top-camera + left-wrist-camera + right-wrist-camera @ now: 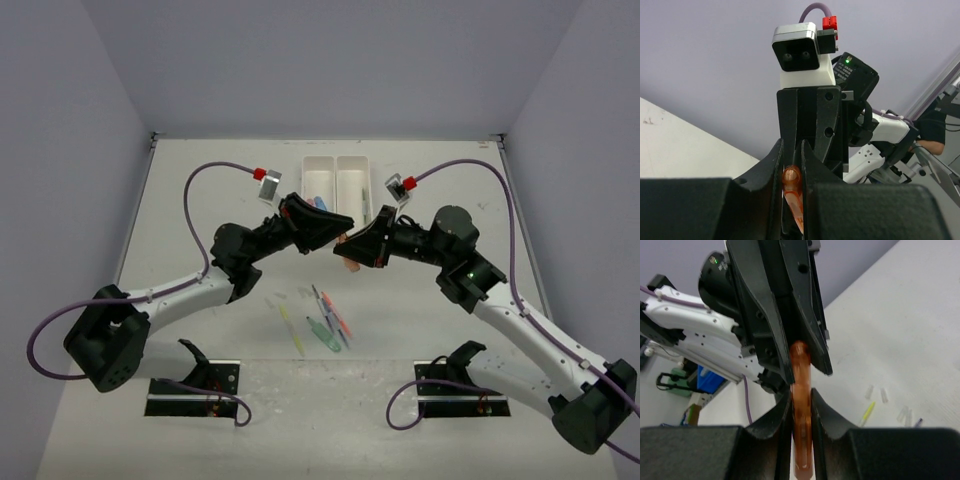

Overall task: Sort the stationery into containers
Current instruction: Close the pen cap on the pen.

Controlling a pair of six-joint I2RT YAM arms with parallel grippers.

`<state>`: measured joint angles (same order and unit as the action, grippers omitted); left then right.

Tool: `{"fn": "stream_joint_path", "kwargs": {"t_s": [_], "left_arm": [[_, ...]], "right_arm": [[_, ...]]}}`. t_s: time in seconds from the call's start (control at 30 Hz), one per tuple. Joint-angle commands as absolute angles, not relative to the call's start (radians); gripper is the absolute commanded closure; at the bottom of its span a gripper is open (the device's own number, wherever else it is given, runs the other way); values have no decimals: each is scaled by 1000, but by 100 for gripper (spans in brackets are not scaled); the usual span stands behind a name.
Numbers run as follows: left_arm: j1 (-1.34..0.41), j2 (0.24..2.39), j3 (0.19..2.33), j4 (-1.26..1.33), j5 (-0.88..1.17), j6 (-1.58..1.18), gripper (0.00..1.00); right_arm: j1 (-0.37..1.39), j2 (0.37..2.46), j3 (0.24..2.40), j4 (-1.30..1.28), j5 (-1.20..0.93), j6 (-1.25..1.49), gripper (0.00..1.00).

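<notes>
Right wrist view: we see our right end effector point(801, 401) nearly closed, clamped on an orange pen point(801, 435). The left end effector point(806, 365) pinches the pen's far end just as narrowly. From the top external view, both meet above the table point(200, 200), near the white two-compartment tray point(336, 165). Loose pens point(325, 322) lie on the table closer to the bases.
</notes>
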<state>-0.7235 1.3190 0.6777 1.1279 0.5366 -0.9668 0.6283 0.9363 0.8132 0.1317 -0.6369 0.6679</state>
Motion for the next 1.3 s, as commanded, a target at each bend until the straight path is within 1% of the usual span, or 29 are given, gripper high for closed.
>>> {"fn": "stream_joint_path", "kwargs": {"t_s": [0.0, 0.1, 0.2, 0.37, 0.53, 0.63, 0.77, 0.87, 1.0, 1.07, 1.17, 1.2, 1.23, 1.27], "left_arm": [[-796, 1401, 582, 1060, 628, -982, 100], [-796, 1395, 569, 1042, 611, -979, 100], [-796, 1383, 576, 1029, 594, -975, 100], [-799, 1379, 609, 1003, 624, -950, 100], [-846, 1392, 606, 956, 602, -910, 100], [-889, 1394, 564, 957, 564, -898, 100], [-900, 1394, 517, 981, 542, -914, 100], [-885, 1331, 519, 899, 496, -892, 100], [-867, 1227, 575, 749, 419, -809, 100], [-862, 1207, 604, 703, 407, -794, 100], [-856, 1187, 661, 651, 402, -755, 100], [-848, 1179, 676, 628, 394, -750, 100], [-842, 1174, 678, 626, 391, -747, 100], [-825, 1164, 689, 615, 391, -747, 100]], "right_arm": [[636, 967, 957, 505, -677, 706, 100], [635, 943, 938, 502, -657, 686, 100], [636, 933, 935, 439, -641, 650, 100], [635, 910, 919, 434, -611, 627, 100], [608, 974, 1036, 398, -588, 643, 100], [596, 1046, 1182, 361, -577, 649, 100], [594, 1100, 1251, 342, -564, 660, 100], [594, 1103, 1209, 358, -643, 671, 100], [594, 1045, 1045, 374, -627, 664, 100], [594, 1020, 1024, 373, -623, 657, 100], [594, 985, 986, 337, -609, 629, 90], [594, 970, 986, 293, -609, 618, 67], [594, 969, 986, 290, -613, 617, 53], [594, 963, 985, 254, -619, 604, 45]]}}
